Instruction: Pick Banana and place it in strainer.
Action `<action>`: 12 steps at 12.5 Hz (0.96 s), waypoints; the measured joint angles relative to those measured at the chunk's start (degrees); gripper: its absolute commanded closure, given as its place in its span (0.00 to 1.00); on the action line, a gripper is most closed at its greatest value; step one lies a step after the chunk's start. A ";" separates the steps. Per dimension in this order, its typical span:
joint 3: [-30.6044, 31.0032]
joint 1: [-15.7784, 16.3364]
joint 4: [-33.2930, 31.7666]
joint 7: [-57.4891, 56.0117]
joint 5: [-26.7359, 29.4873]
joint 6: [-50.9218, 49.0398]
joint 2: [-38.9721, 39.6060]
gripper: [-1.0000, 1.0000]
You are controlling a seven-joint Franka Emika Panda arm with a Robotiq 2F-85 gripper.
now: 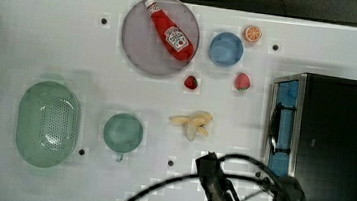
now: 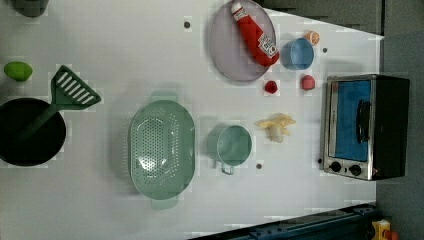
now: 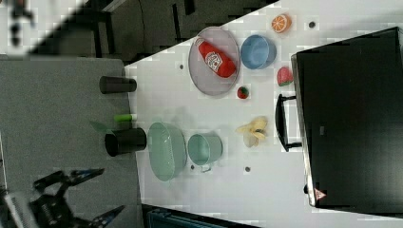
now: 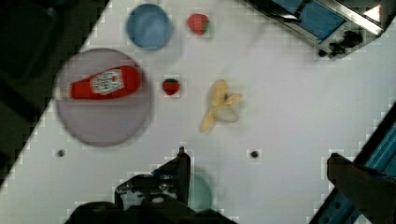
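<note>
The banana (image 1: 193, 123) is small, pale yellow and partly peeled, and it lies on the white table between the teal cup and the toaster oven. It also appears in the left view (image 2: 275, 126), the right view (image 3: 253, 130) and the wrist view (image 4: 220, 105). The strainer (image 1: 48, 123), a large mint-green oval basin with a perforated bottom, stands empty at the top view's left (image 2: 161, 146) (image 3: 166, 150). My gripper (image 4: 261, 161) hangs high above the table, well away from the banana, open wide, with nothing between its fingers (image 4: 183, 164). My arm (image 1: 222, 190) enters at the top view's bottom edge.
A teal cup (image 1: 123, 133) stands between strainer and banana. A grey plate (image 1: 141, 51) carries a ketchup bottle (image 1: 170, 29). Near it are a blue bowl (image 1: 226, 48), an orange slice (image 1: 253, 34) and two strawberries (image 1: 191, 82). The toaster oven (image 1: 320, 140) blocks the top view's right. A black pan with a spatula (image 2: 30, 131) sits beyond the strainer.
</note>
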 measured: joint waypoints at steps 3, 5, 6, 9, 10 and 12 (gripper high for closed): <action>1.38 0.20 -4.03 0.10 -0.28 9.69 9.85 0.00; 2.81 0.46 -9.62 0.43 0.90 15.79 16.67 0.00; 2.85 0.72 -11.86 0.49 2.40 17.87 20.54 0.00; 0.85 1.26 -16.79 0.55 2.34 27.27 31.31 0.00; 0.80 0.97 -18.13 0.86 2.34 30.26 34.07 0.00; 1.23 0.72 -19.02 1.24 2.11 35.64 38.25 0.00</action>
